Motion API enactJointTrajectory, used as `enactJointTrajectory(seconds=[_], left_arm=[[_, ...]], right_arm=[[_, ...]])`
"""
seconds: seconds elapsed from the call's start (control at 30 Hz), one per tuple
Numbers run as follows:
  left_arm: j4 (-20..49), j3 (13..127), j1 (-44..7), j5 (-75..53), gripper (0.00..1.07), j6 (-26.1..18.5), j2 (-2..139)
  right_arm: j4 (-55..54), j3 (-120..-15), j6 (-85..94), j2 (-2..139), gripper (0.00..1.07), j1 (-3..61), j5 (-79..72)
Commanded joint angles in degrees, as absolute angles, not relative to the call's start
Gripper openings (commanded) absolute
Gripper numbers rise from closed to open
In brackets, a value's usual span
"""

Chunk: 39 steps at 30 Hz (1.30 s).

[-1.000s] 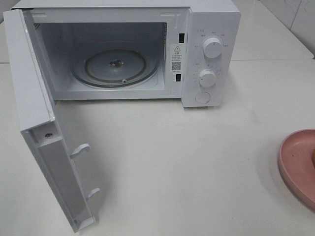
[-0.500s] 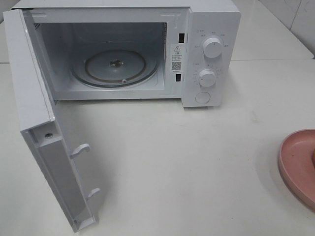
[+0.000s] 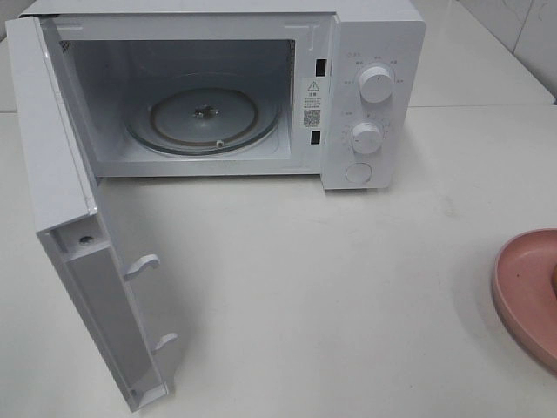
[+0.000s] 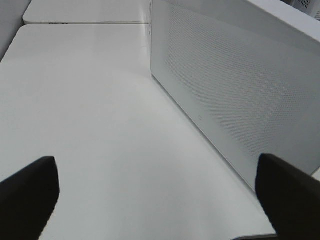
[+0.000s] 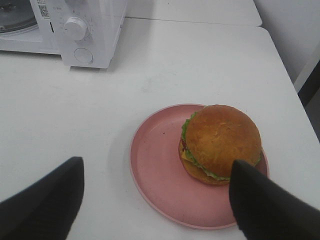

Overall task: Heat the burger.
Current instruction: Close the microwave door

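Count: I am seeing one burger (image 5: pixel 220 144), one pink plate (image 5: pixel 160 170), one microwave (image 3: pixel 365 96).
Right wrist only: burger is sitting on plate.
Grippers: left gripper (image 4: pixel 155 200) and right gripper (image 5: pixel 155 200) are spread wide, holding nothing.

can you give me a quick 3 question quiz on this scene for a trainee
1. True or false: the microwave door stands open.
2. Where does the burger sit? A) on the glass turntable B) on the pink plate C) on the bare table
3. What does the right gripper hold?

Key: 1 true; 2 B; 3 nothing, its jaws are open above the plate.
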<state>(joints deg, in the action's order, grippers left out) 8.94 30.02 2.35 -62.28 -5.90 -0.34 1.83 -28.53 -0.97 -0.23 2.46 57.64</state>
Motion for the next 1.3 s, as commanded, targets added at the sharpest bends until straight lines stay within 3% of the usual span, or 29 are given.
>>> enactJointTrajectory(seconds=[0.03,0.57,0.93,0.97,1.0,1.07,1.1,1.17,1.2,1.27,1.3], left_arm=[[9.2,29.9,2.2,-61.7,1.00,-6.0,-1.3],[9.1,29.9,2.2,-61.5,1.00,-5.6,-1.3],[9.1,32.4,2.2,-54.1,0.88,-4.0,4.4],[8.8,32.4,2.2,-52.0,0.81,-4.0,6.1],[8.8,32.4,2.2,-52.0,0.81,-4.0,6.1],[8.7,32.4,2.2,-49.6,0.62,-4.0,8.7],[8.7,32.4,2.2,-49.6,0.62,-4.0,8.7],[8.7,32.4,2.2,-47.8,0.36,-4.0,12.1],[8.7,32.4,2.2,-47.8,0.36,-4.0,12.1],[8.7,32.1,2.2,-45.7,0.17,-4.0,14.9],[8.7,32.1,2.2,-45.7,0.17,-4.0,14.9]], right_arm=[[1.9,-28.5,-0.9,-1.7,0.76,2.1,57.0],[1.9,-28.5,-0.9,-1.7,0.76,2.1,57.0],[1.9,-28.5,-0.9,-1.7,0.76,2.1,57.0],[1.9,-28.5,-0.9,-1.7,0.76,2.1,57.0],[1.9,-28.5,-0.9,-1.7,0.76,2.1,57.0],[1.9,-28.5,-0.9,-1.7,0.76,2.1,57.0],[1.9,-28.5,-0.9,-1.7,0.76,2.1,57.0],[1.9,-28.5,-0.9,-1.7,0.76,2.1,57.0],[1.9,-28.5,-0.9,-1.7,0.76,2.1,57.0],[1.9,-28.5,-0.9,-1.7,0.76,2.1,57.0],[1.9,-28.5,-0.9,-1.7,0.76,2.1,57.0]])
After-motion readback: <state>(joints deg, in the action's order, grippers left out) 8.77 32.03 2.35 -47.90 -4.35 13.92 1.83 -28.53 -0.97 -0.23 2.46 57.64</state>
